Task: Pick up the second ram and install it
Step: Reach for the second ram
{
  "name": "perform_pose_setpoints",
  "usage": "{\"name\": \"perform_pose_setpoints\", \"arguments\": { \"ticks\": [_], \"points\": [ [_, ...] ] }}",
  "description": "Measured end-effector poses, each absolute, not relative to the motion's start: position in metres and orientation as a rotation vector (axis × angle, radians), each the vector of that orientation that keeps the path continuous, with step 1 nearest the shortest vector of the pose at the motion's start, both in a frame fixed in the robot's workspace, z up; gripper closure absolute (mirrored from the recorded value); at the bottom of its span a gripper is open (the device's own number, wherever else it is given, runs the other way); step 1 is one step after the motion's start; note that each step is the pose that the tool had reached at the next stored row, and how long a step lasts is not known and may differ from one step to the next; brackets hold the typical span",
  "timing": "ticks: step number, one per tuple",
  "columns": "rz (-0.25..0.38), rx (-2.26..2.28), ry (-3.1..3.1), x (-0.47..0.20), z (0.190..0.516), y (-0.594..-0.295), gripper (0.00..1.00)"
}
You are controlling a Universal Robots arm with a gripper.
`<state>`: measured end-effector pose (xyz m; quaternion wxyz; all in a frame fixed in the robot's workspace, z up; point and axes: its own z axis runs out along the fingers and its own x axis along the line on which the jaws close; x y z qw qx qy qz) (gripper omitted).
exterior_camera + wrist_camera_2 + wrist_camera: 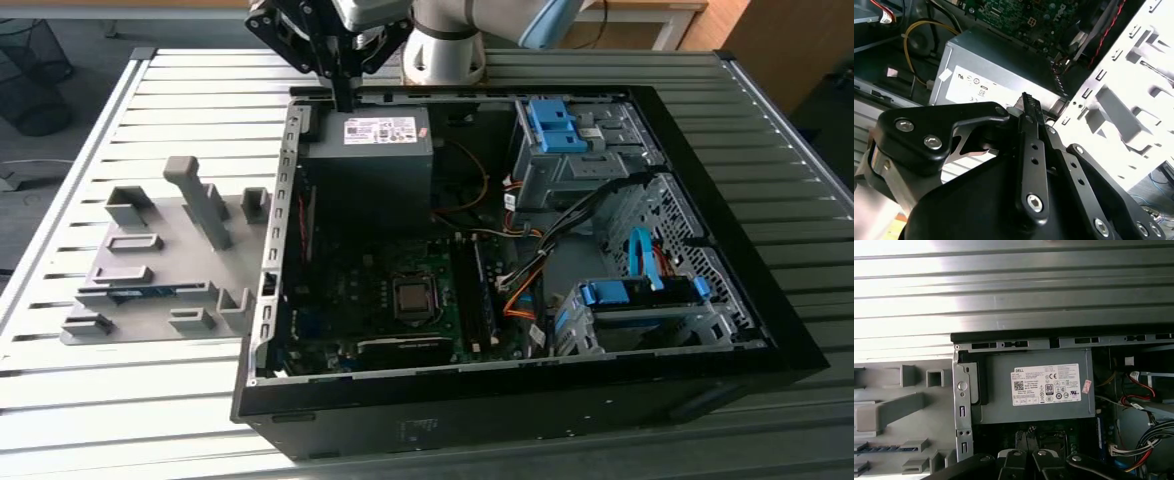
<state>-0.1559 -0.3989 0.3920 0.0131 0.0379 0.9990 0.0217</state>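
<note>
Second ram point(144, 292), slim bluish stick in grey holder point(167, 262), end effector point(344, 102) closed, empty, above power supply point(367, 165)

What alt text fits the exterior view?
An open black PC case lies on a slatted metal table, with the arm's gripper hanging over its far edge near the power supply. On the exterior view's left, a grey holder tray carries the second ram, a thin blue strip.
</note>
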Motion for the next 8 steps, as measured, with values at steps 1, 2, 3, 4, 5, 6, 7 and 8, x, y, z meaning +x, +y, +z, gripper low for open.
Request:
{"name": "perform_pose_setpoints", "arguments": {
  "ticks": [1,2,3,4,5,6,7,8],
  "points": [
    [0.068,0.118,3.113,-0.157,0.392,-0.399,0.89],
    [0.068,0.118,3.112,-0.159,0.392,-0.399,0.89],
    [0.068,0.118,3.112,-0.16,0.392,-0.399,0.89],
    [0.068,0.118,3.113,-0.161,0.392,-0.399,0.89],
    [0.068,0.118,3.113,-0.163,0.392,-0.399,0.89],
    [0.068,0.118,3.112,-0.164,0.392,-0.399,0.89],
    [0.068,0.118,3.112,-0.167,0.392,-0.399,0.89],
    [0.068,0.118,3.112,-0.169,0.392,-0.399,0.89]
  ]
}}
